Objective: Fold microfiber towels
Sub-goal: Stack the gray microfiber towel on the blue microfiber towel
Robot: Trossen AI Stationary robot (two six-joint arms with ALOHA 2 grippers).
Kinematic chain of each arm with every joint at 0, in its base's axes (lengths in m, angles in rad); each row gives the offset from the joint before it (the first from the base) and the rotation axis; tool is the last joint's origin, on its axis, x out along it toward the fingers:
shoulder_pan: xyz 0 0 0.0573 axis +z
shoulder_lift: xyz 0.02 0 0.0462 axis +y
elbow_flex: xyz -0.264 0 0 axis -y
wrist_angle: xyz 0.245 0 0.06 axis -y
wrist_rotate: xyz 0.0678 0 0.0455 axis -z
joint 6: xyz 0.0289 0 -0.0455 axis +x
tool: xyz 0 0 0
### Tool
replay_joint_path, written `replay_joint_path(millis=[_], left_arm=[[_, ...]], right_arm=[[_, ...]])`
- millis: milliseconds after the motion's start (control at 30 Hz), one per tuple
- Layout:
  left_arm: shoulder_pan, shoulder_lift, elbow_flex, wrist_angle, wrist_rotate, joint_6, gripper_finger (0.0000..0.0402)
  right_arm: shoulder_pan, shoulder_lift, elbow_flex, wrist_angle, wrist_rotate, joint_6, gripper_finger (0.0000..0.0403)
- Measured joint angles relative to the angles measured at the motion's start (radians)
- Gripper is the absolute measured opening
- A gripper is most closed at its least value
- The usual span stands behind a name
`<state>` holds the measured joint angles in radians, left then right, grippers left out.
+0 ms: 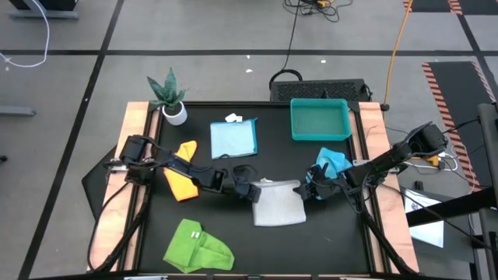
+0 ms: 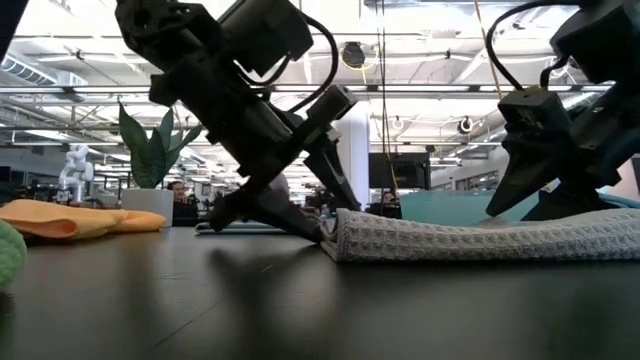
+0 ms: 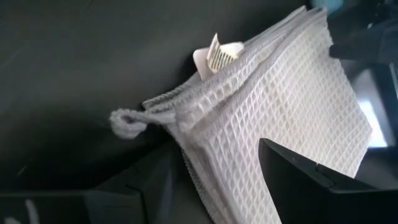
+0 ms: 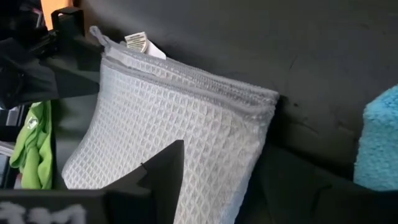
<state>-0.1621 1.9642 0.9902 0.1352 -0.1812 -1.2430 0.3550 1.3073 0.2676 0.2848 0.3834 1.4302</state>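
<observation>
Your white-grey towel (image 1: 278, 204) lies folded near the middle of the table (image 1: 233, 249), with the left claw (image 1: 250, 189) at its left corner and the right claw (image 1: 306, 190) at its right corner, both spread around the edge. You look mid-fold; next, judge whether to pinch both corners and carry them over evenly.

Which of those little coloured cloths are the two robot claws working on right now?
The white-grey towel at the table's middle. The left gripper and right gripper are at its opposite edges; the other four lie untouched.
</observation>
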Motion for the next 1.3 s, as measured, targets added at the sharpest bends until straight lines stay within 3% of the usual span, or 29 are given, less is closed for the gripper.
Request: replay_joint_path(millis=[200,433,533,833,1100,1300], left_arm=[[0.005,0.048,0.002,0.059,0.022,0.016,0.0193],[-0.002,0.054,0.001,0.089,0.016,0.093,0.0066],[-0.01,0.054,-0.001,0.116,0.019,0.12,0.0015],[-0.037,-0.058,-0.006,0.122,-0.019,0.196,0.0009],[-0.079,-0.209,-0.003,0.12,-0.054,0.277,0.0009],[-0.119,-0.357,-0.005,-0.064,-0.166,0.301,0.0009]], right_arm=[[-0.018,0.001,0.0,0.001,-0.021,-0.035,0.0125],[-0.018,0.001,-0.002,0.019,-0.022,-0.101,0.0015],[-0.018,-0.001,-0.004,0.058,-0.019,-0.136,0.0008],[0.013,-0.073,0.003,0.1,-0.014,-0.164,0.0002],[0.046,-0.146,0.103,0.106,0.014,-0.271,0.0001],[0.028,-0.142,0.232,0.067,0.035,-0.381,0.0001]])
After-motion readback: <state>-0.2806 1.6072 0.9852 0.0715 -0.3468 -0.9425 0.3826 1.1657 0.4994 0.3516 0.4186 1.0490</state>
